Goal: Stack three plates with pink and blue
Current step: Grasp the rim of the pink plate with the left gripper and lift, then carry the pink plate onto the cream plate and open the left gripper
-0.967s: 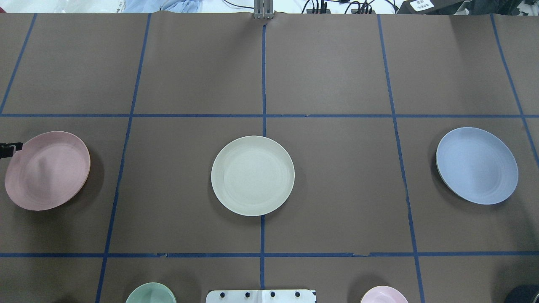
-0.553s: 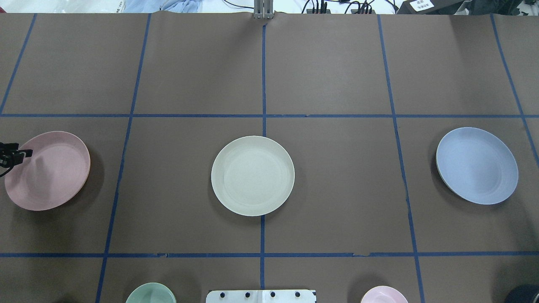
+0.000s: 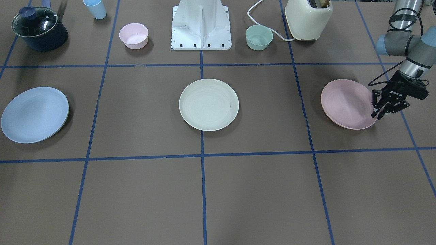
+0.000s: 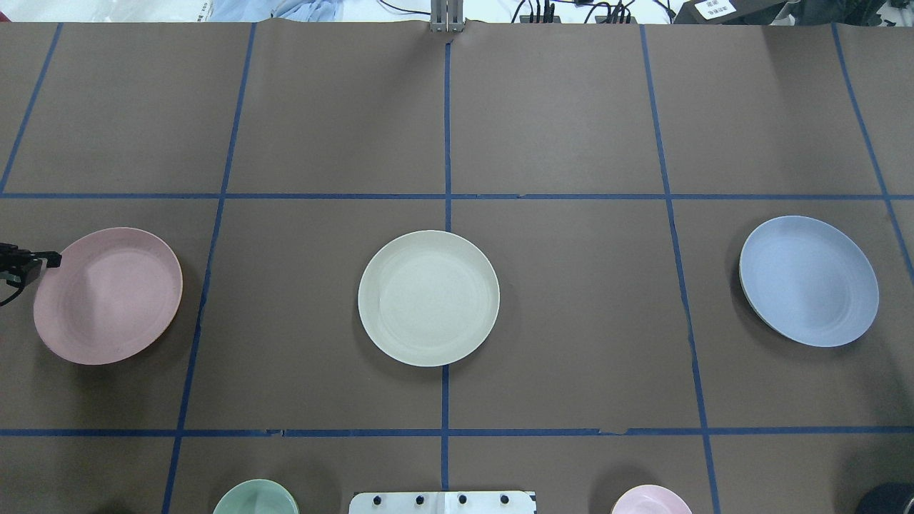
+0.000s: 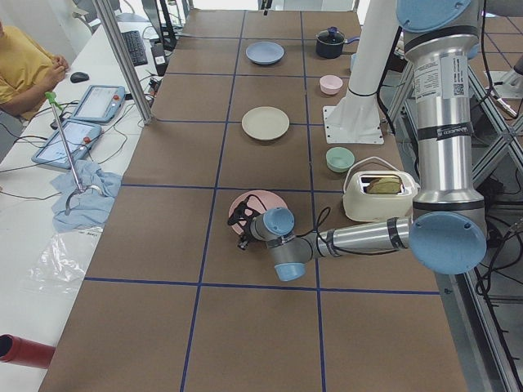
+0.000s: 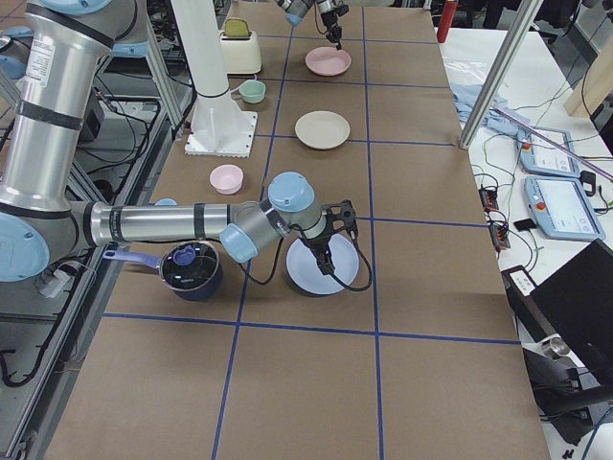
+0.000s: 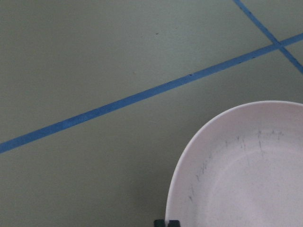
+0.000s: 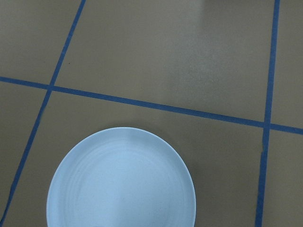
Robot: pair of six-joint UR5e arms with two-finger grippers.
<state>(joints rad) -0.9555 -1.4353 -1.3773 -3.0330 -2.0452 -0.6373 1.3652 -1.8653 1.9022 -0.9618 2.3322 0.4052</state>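
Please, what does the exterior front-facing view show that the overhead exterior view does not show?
Only the front-facing view shows the toaster, the blue cup and the whole left gripper at the rim of the pink plate; the overhead view catches only its tip. Only the overhead view shows the cables and pale blue cloth beyond the table's far edge. Both show the pink plate, the cream plate, the blue plate, the pink bowl and the mint bowl.
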